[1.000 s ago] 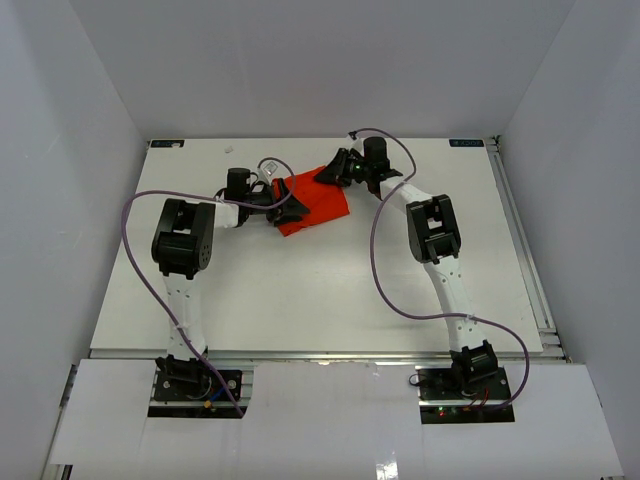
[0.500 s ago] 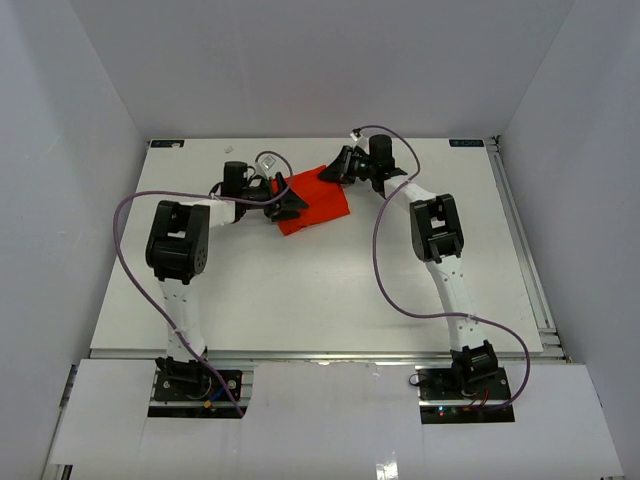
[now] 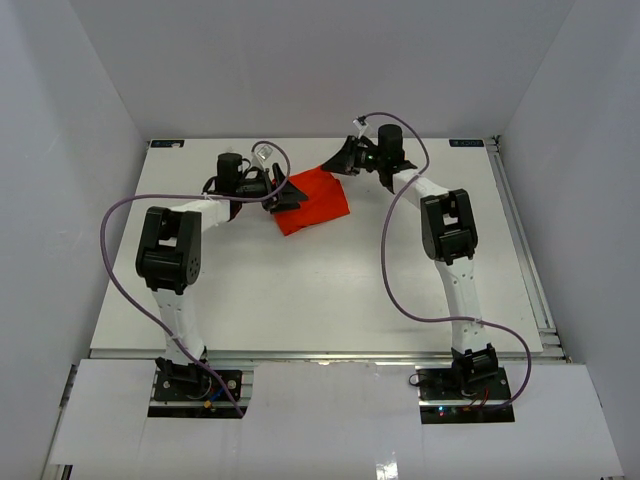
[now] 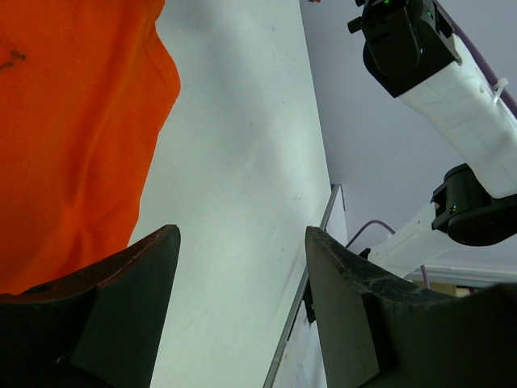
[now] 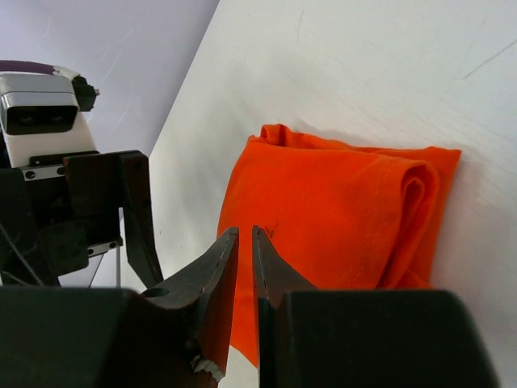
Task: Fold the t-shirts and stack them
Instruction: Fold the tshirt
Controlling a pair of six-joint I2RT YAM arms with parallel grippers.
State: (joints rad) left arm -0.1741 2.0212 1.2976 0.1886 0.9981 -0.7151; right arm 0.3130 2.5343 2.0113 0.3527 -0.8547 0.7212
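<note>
Where the desk (image 3: 300,290) nears its far edge, the t-shirt (image 3: 315,203) lies folded into a small orange-red block, flat on the white surface between the two arms. The left claw (image 3: 283,193) sits at the shirt's left edge with its fingers spread wide. Its wrist view shows only bare desk in the gap and cloth beside the left finger, though whether that finger touches the cloth is unclear. The right claw (image 3: 335,165) hangs at the shirt's far right corner, its fingers pressed almost together with a thin slit between them and no fabric visibly caught. A purple cable (image 3: 390,270) loops over the desk beside the right arm, well apart from the shirt.
</note>
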